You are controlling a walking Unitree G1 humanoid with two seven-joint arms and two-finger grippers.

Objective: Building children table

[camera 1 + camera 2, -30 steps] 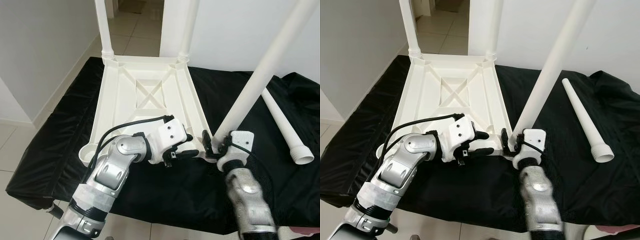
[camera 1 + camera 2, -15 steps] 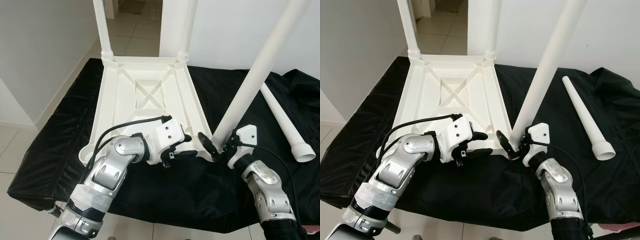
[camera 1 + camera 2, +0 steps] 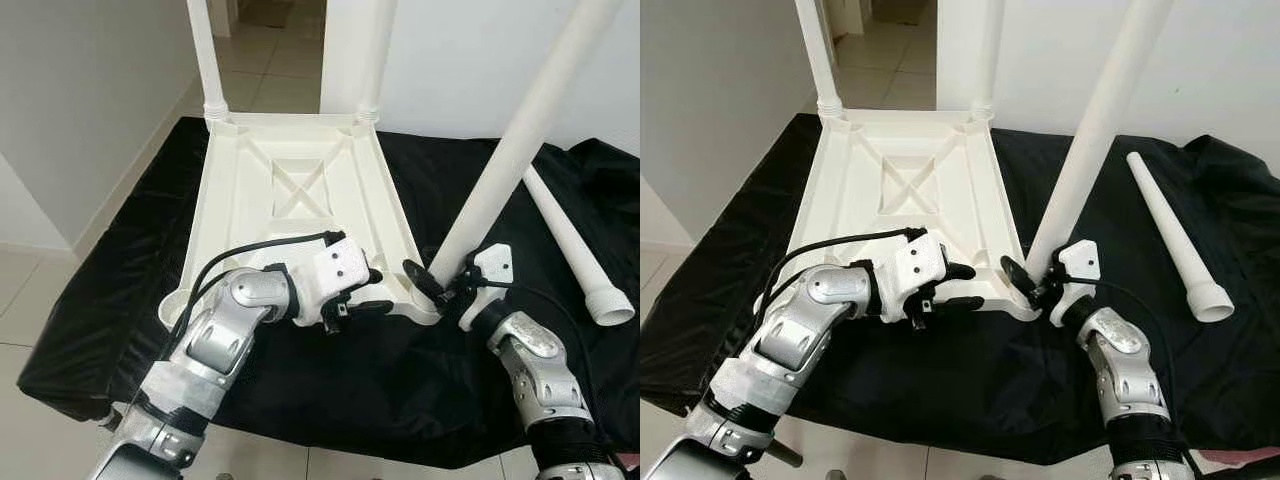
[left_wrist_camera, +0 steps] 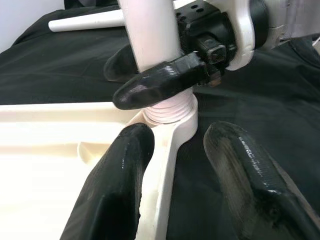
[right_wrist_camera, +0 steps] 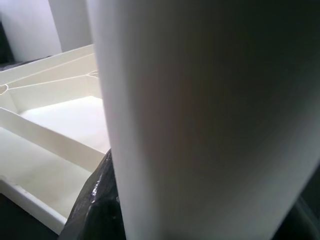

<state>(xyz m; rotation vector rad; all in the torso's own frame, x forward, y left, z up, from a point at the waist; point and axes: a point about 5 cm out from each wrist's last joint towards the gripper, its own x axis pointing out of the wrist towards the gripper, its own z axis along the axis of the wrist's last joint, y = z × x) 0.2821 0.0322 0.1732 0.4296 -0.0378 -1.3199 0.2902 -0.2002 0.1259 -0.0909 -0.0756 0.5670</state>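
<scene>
Left wrist view looks along the left tool (image 4: 172, 165), whose two black fingers (image 4: 120, 185) straddle the near rim of an upturned white tabletop (image 3: 290, 200), one finger on each side of the rim with a narrow gap beside it; whether they pinch the rim cannot be told. Just ahead, the right tool (image 3: 1032, 283) is closed around the base of a white table leg (image 3: 510, 160), one black fingertip (image 4: 155, 87) lying across the leg right above its threaded end, which sits in the corner socket of the tabletop.

From the head camera, the left arm is bent at the elbow, its forearm reaching across toward the right, wrist level with the tabletop's near edge. The right arm rises from below, forearm angled up and inward, wrist cocked toward the leg's foot. The held leg leans up and to the right from the near right corner.

Two more legs (image 3: 204, 50) stand upright in the far corners. A loose leg (image 3: 1175, 240) lies on the black cloth (image 3: 110, 270) covering the bench, well to the right of the tabletop.
</scene>
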